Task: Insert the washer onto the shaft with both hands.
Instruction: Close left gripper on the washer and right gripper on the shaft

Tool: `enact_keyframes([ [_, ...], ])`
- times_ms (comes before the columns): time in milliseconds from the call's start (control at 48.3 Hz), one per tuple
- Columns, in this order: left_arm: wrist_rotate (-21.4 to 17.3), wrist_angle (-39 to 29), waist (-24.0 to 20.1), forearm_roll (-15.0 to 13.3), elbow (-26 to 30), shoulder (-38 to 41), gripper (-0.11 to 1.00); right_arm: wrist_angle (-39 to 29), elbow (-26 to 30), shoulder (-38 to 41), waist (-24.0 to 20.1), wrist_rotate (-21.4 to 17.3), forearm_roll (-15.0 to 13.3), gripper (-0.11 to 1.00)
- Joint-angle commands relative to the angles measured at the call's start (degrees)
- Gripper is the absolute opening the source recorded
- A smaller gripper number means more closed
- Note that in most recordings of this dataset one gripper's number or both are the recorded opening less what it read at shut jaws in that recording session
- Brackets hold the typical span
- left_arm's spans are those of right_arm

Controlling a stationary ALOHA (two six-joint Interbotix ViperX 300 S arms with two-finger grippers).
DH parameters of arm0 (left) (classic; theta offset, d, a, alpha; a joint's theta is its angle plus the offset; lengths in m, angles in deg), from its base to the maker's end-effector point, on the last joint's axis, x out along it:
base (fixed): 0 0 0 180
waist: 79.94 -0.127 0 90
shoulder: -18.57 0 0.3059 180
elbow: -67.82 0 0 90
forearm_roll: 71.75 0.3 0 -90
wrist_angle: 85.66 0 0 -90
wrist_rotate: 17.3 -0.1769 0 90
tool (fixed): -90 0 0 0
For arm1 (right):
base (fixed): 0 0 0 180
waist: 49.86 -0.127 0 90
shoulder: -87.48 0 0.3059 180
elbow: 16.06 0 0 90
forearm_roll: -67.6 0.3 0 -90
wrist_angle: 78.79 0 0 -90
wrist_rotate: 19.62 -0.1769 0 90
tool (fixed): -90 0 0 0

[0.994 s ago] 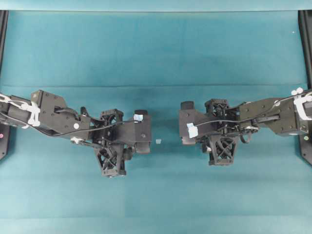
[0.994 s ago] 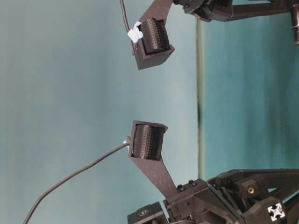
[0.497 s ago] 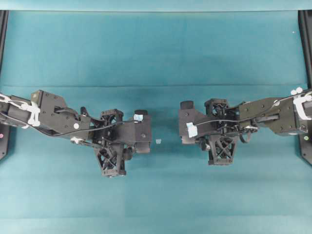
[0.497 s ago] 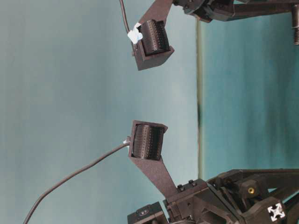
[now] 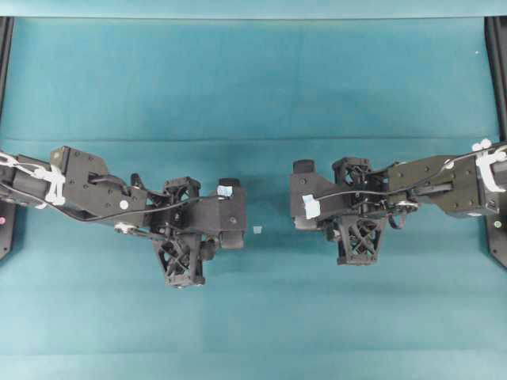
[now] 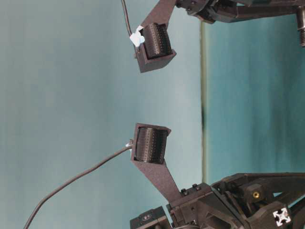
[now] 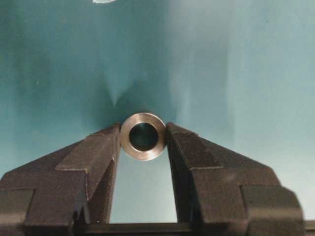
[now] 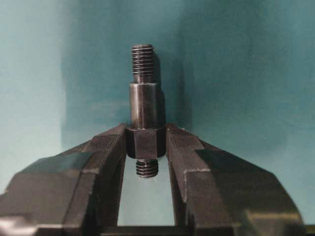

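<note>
The washer point(image 7: 143, 147), a grey metal ring with a dark hole, sits pinched by its rim between the tips of my left gripper point(image 7: 143, 133), its hole facing the camera. The shaft point(image 8: 143, 105) is a dark stepped rod with threaded ends. My right gripper point(image 8: 145, 140) is shut on its hexagonal collar, and the long end points away over the teal cloth. In the overhead view the left wrist point(image 5: 207, 223) and right wrist point(image 5: 337, 207) face each other across a gap; the fingers, washer and shaft are hidden beneath them.
A small pale tape scrap point(image 5: 257, 229) lies on the teal cloth point(image 5: 253, 87) between the two wrists. Black frame rails point(image 5: 497, 71) run along the left and right edges. The two wrist cameras point(image 6: 150, 144) show in the table-level view.
The right wrist has shifted slightly toward the far side and a little left. The left arm and the washer have not moved.
</note>
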Motion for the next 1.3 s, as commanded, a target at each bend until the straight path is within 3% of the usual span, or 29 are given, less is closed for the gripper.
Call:
enact_keyframes([
  [0,-0.09,0.26,0.18,0.09,0.35,-0.97,0.36,0.18,-0.09,0.44,1.85,0.88,-0.35,0.01],
  [1284,-0.09,0.09,0.18,0.09,0.53,-1.76,0.36,0.44,0.26,-0.26,0.62,0.53,0.18,0.01],
])
